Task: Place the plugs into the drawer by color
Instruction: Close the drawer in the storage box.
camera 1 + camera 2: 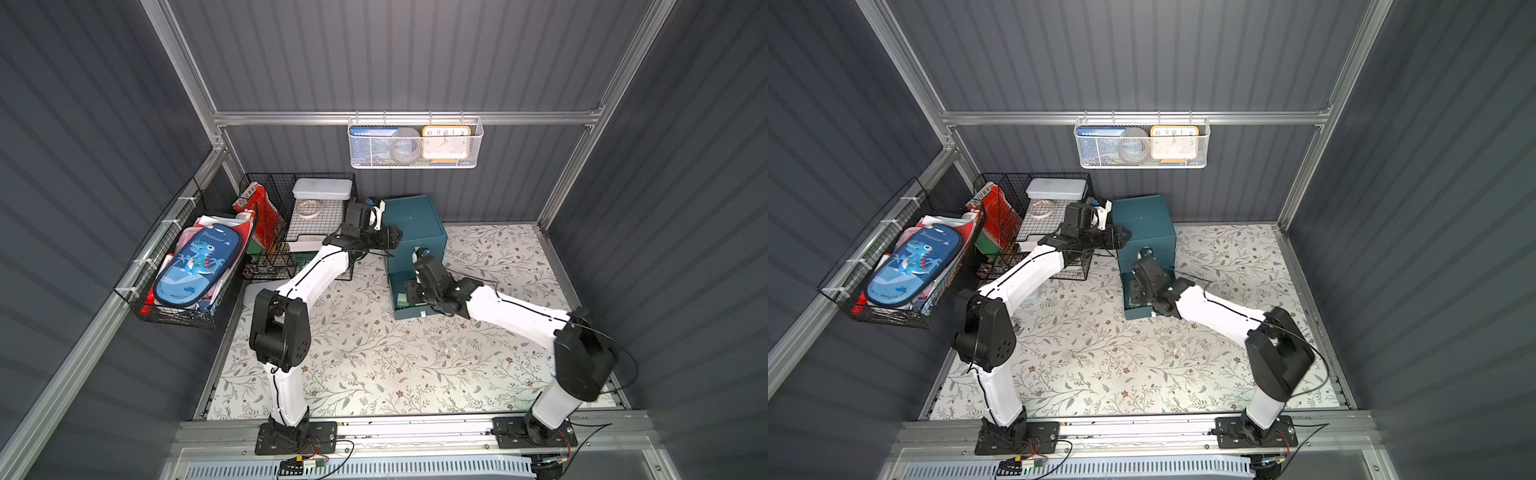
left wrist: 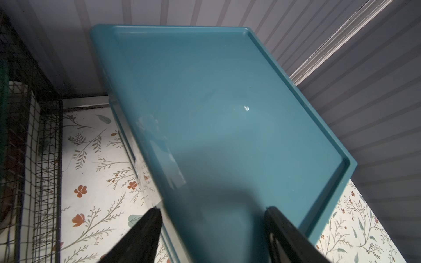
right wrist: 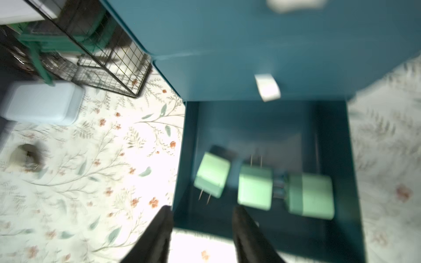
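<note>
Floral tabletop (image 1: 415, 365), one open drawer (image 3: 330, 148), three green plugs (image 3: 255, 190) inside, left gripper (image 2: 213, 209) and right gripper (image 3: 202, 207) both released.

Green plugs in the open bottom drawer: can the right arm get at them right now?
Probably yes. The right arm hangs just above the pulled-out drawer, jaws apart and empty; the three green plugs lie uncovered inside, with nothing seen between.

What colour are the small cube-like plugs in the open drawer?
Pastel green plugs; clearest in right wrist view.

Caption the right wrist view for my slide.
Three green plugs lie in the open drawer, beyond the right arm's empty, parted fingers.
</note>
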